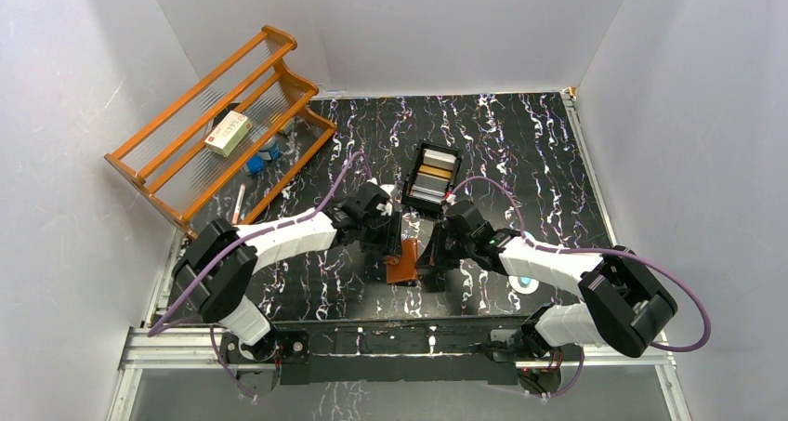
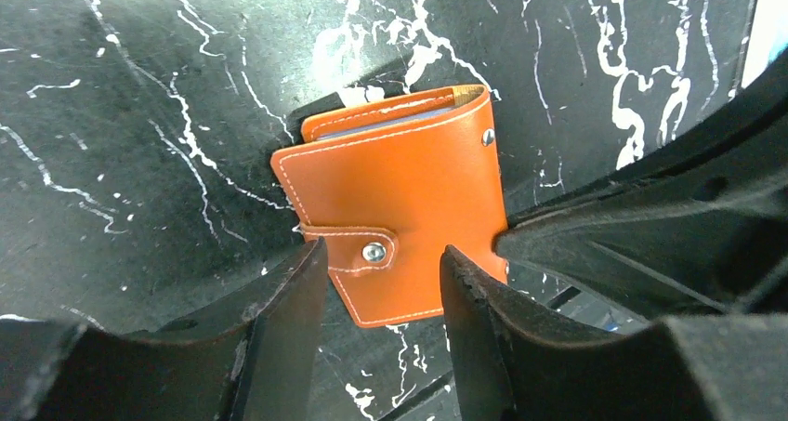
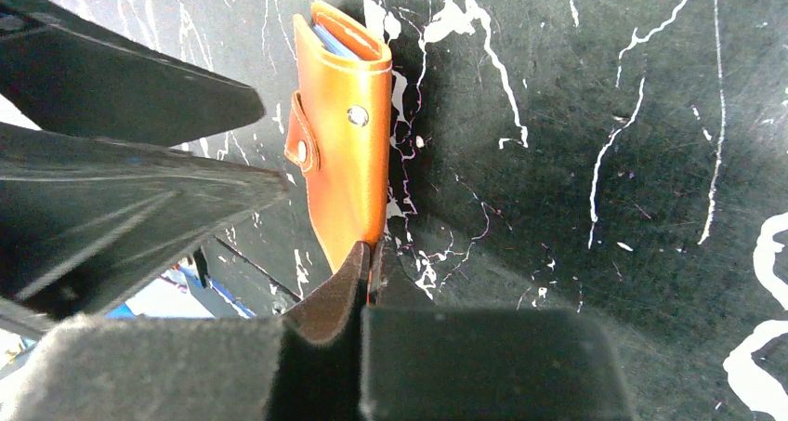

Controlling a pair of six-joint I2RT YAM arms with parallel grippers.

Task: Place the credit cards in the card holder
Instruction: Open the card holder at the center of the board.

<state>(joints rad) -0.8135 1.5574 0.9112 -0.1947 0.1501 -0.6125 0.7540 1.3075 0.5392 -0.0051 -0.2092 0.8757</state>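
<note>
The brown leather card holder [image 1: 402, 261] is folded shut with its strap snapped, and stands on edge on the black marbled table between both arms. My right gripper [image 3: 370, 254] is shut on its lower edge [image 3: 348, 170]; pale blue sleeves [image 3: 331, 40] show at its top. My left gripper [image 2: 381, 254] is open, with its fingers on either side of the snap tab [image 2: 374, 251] of the card holder [image 2: 400, 189]; I cannot tell if they touch it. The credit cards [image 1: 435, 173], orange-gold, grey and white, lie stacked in a black tray behind.
The black open-top tray [image 1: 415, 167] sits just behind the grippers. A wooden rack [image 1: 218, 124] holding a white-and-red box [image 1: 228, 133] stands at the back left. A pen [image 1: 240, 203] lies near it. A small white round object [image 1: 525, 282] lies by the right arm.
</note>
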